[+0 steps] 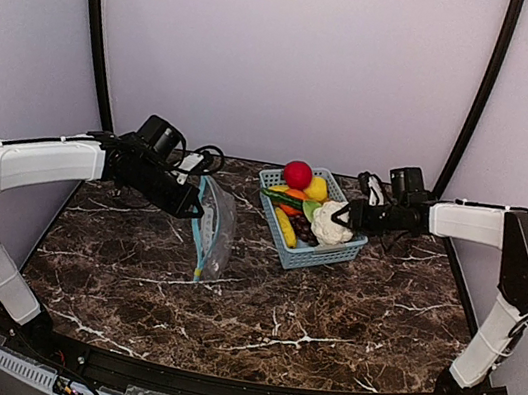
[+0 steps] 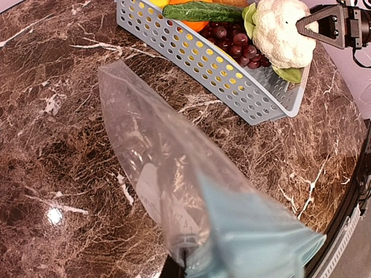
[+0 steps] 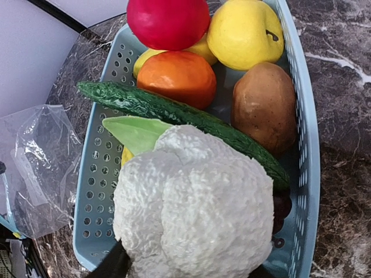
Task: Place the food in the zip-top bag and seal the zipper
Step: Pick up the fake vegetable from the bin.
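The lumpy white cauliflower (image 1: 330,224) (image 2: 281,32) (image 3: 197,208) lies at the near right corner of the light-blue basket (image 1: 310,256). My right gripper (image 1: 344,215) (image 3: 194,260) is closed around it, a dark finger on each side. Beside it are a light-green piece (image 3: 136,132) and a sliver of the yellow banana (image 1: 284,226) (image 3: 126,156). The clear zip-top bag (image 1: 216,230) (image 2: 156,156) (image 3: 40,168) hangs left of the basket from my left gripper (image 1: 191,208) (image 2: 185,263), which is shut on its upper edge. Its light-blue zipper (image 1: 200,238) (image 2: 249,237) runs down the left side.
The basket (image 2: 232,81) (image 3: 95,174) also holds a red ball-like fruit (image 1: 297,174), a yellow apple (image 1: 317,188), an orange (image 3: 177,78), a cucumber (image 3: 174,113), a brown potato (image 3: 264,107) and dark purple grapes (image 2: 235,43). The table is dark marble.
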Robot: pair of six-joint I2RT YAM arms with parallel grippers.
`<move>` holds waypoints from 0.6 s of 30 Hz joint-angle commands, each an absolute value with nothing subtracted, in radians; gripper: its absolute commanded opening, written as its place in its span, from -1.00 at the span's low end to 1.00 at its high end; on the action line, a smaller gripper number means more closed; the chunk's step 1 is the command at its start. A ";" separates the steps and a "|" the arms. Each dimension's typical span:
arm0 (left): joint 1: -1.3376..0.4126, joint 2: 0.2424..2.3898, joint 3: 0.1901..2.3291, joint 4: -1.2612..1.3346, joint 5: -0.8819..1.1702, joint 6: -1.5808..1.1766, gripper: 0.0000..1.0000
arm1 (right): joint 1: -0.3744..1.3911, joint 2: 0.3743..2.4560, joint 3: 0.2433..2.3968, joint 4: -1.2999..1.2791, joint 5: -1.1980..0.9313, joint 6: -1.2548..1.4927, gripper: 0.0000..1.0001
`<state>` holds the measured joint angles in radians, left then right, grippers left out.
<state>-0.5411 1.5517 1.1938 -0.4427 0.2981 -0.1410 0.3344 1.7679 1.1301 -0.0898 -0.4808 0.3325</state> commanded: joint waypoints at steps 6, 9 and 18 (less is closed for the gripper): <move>-0.538 1.504 1.172 -0.429 0.326 -0.172 -0.99 | 0.342 1.616 1.173 -0.159 -0.397 0.348 -0.81; -0.538 1.491 1.181 -0.424 0.334 -0.205 -0.99 | 0.342 1.547 1.173 -0.176 -0.378 0.348 -0.96; -0.562 1.516 1.136 -0.251 0.386 -0.417 -0.99 | 0.429 1.339 1.133 -0.176 -0.423 0.346 -1.00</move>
<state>-0.5438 1.5253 1.1725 -0.3523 0.3515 -0.2974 0.3645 1.4147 1.1358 -0.1886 -0.3958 0.3424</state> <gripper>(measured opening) 0.010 0.398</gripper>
